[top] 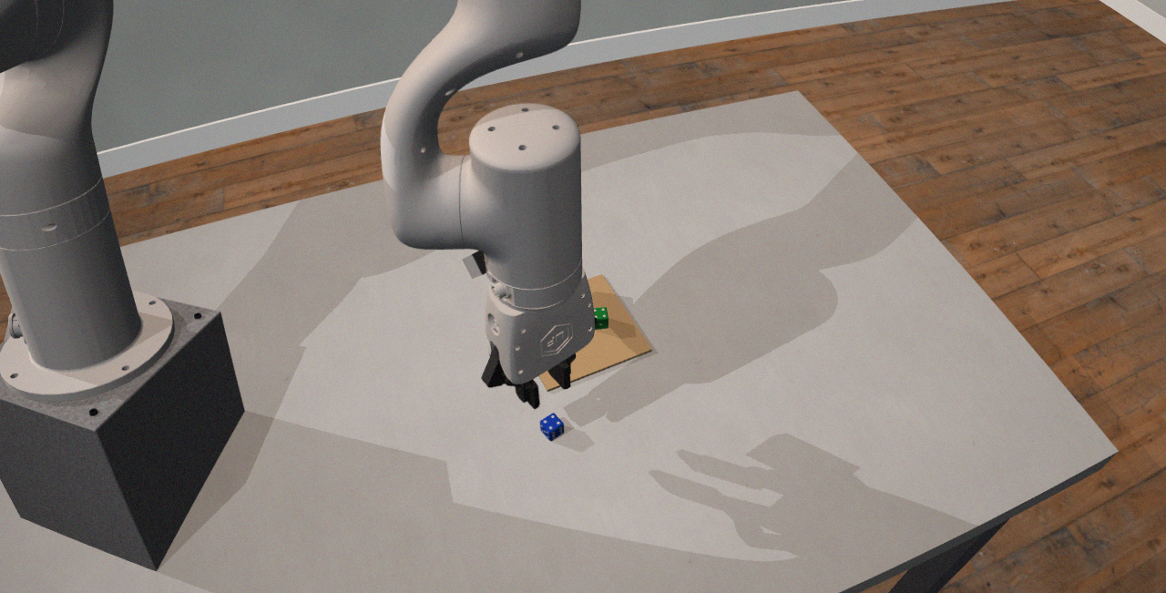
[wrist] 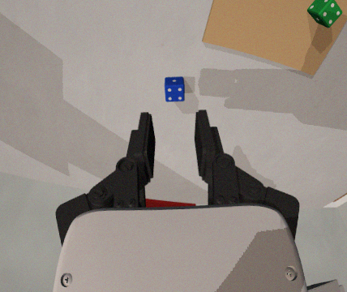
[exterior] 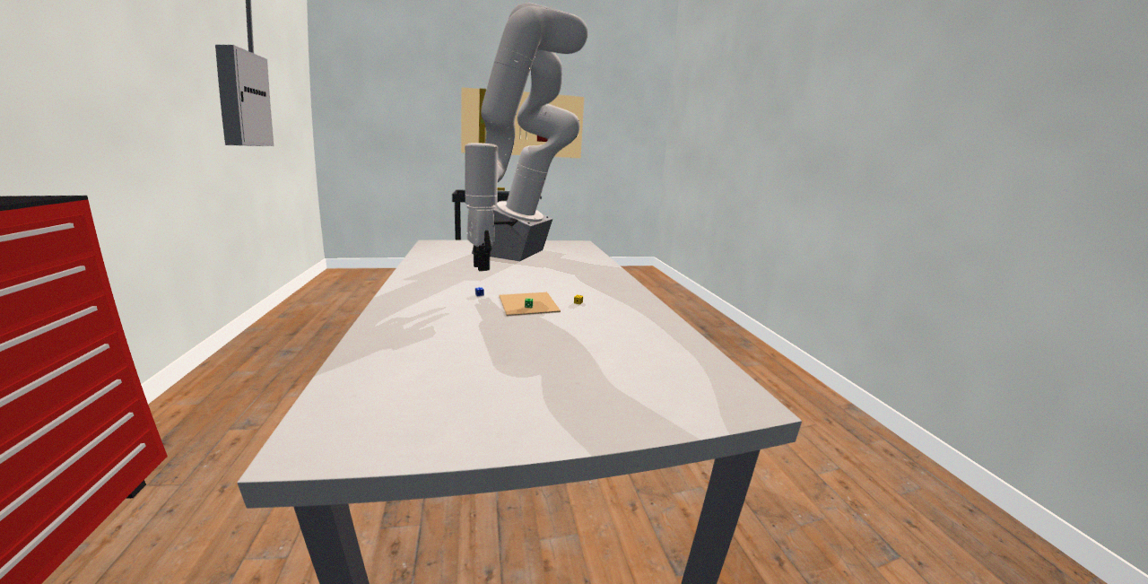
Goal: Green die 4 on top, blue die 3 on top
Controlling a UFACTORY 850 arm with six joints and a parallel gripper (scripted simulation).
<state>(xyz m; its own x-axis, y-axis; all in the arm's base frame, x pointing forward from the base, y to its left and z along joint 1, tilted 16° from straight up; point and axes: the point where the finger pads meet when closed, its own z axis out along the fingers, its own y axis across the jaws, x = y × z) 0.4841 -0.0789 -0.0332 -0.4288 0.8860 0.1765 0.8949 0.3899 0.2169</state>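
Note:
The blue die (top: 551, 426) (exterior: 479, 292) (wrist: 174, 89) lies flat on the table off the mat; its top seems to show 4, with 1 on a side in the wrist view. The green die (top: 600, 317) (exterior: 527, 302) (wrist: 325, 13) lies on the tan mat (top: 590, 361) (exterior: 513, 309) (wrist: 254, 32); its top seems to show 4. The yellow die (exterior: 578, 299) lies on the table beyond the mat's other side; its pips are too small to read. My gripper (top: 548, 395) (exterior: 482, 268) (wrist: 173, 125) is partly open and empty, above the table near the blue die.
The table (top: 733, 393) (exterior: 449, 404) carries the robot's dark base block (top: 187, 443) (exterior: 521, 239). The arm hides part of the mat in the top view. A red cabinet (exterior: 64, 339) stands beside the table. Arm shadows cross the table and part of the mat.

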